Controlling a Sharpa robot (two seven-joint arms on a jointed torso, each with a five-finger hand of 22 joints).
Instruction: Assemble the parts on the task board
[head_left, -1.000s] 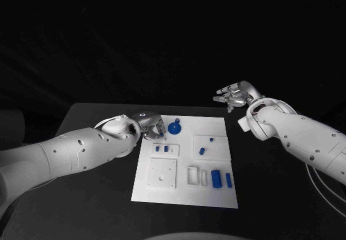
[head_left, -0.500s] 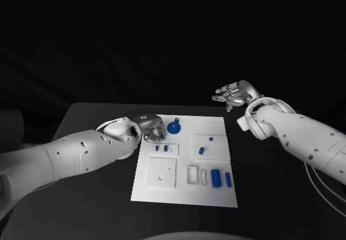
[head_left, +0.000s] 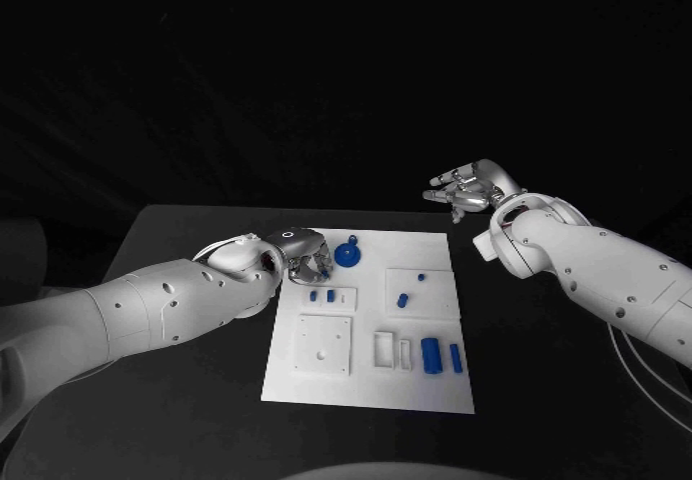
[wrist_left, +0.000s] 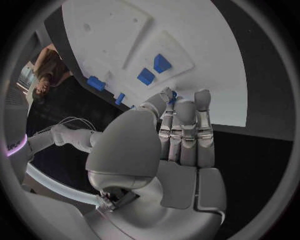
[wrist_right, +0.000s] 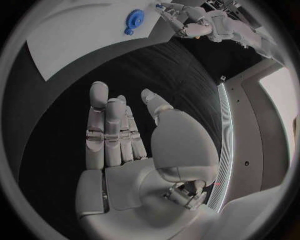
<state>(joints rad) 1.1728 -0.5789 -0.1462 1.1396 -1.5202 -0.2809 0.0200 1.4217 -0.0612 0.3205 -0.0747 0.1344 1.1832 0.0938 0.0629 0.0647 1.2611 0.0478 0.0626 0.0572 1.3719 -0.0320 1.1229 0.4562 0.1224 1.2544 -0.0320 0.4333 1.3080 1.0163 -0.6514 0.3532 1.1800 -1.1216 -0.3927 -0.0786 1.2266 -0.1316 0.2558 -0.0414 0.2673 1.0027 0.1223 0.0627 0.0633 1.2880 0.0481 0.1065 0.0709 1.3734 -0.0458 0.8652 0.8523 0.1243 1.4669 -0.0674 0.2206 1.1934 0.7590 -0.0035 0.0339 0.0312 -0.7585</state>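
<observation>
The white task board (head_left: 433, 390) lies mid-table. My left hand (head_left: 300, 255) hovers over its far left corner, just left of a round blue part (head_left: 348, 258). In the left wrist view that hand (wrist_left: 178, 135) has its fingers curled, and a small blue piece (wrist_left: 172, 93) shows pinched between thumb and fingertip. Two small blue pieces (head_left: 325, 296) sit in a block below the hand, and two more (head_left: 413, 289) lie to their right. My right hand (head_left: 464, 190) is raised beyond the board's far right corner, fingers apart and holding nothing (wrist_right: 119, 135).
Two blue cylinders (head_left: 443, 355) stand near the board's front right, beside a white frame (head_left: 385, 350) and a white square plate (head_left: 325, 345). Black table (head_left: 188, 400) surrounds the board. The right wrist view shows the round part (wrist_right: 134, 20) and my left hand (wrist_right: 197, 25).
My left hand has crept slightly toward the round blue part. The right hand stays raised in place.
</observation>
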